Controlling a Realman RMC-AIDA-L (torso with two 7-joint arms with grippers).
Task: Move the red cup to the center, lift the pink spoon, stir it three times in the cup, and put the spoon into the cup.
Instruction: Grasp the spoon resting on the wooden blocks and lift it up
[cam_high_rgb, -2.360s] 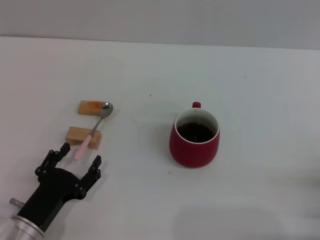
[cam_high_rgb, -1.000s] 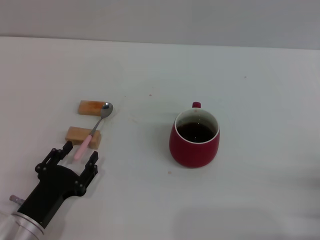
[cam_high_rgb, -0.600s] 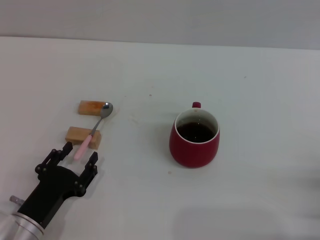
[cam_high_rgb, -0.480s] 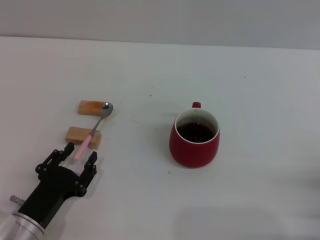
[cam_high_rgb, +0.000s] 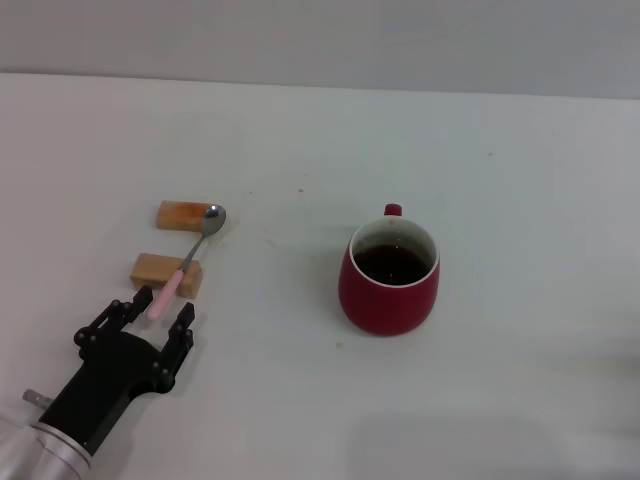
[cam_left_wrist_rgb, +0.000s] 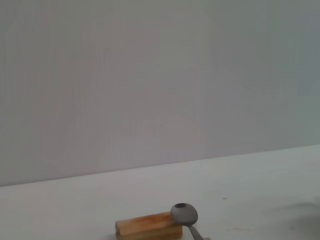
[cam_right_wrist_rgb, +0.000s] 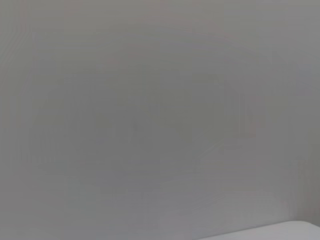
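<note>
Currently: spoon (cam_high_rgb: 184, 262) propped across 2 blocks, far block (cam_high_rgb: 181, 214) under the metal bowl, near block (cam_high_rgb: 166, 271) under the pink handle; handle end overhanging the near block toward the left gripper (cam_high_rgb: 147, 319). Cup (cam_high_rgb: 390, 277) upright on the table (cam_high_rgb: 300, 130) to the right of the spoon, well apart from it, dark liquid inside, handle on the far side.

Handling, judged:
- Spoon: light, stiff, slim. Smooth handle, likely slippery. Likely to roll or slide off the blocks if nudged from 1 side.
- Best hold: pink handle, at the overhanging end, where clearance under it allows a finger on each side. Bowl unsuitable: curved metal, needed free for stirring.
- Cup: heavier, rigid ceramic, breakable; liquid likely to spill if tilted.

Left gripper: low over the table, just short of the near block, fingers (cam_high_rgb: 181, 322) moderately open, 1 on each side of the handle end. Nothing held; contact with the handle not evident.

Left wrist view: spoon bowl (cam_left_wrist_rgb: 184, 214) resting on the far block (cam_left_wrist_rgb: 148, 226).

Right gripper: not in view.
</note>
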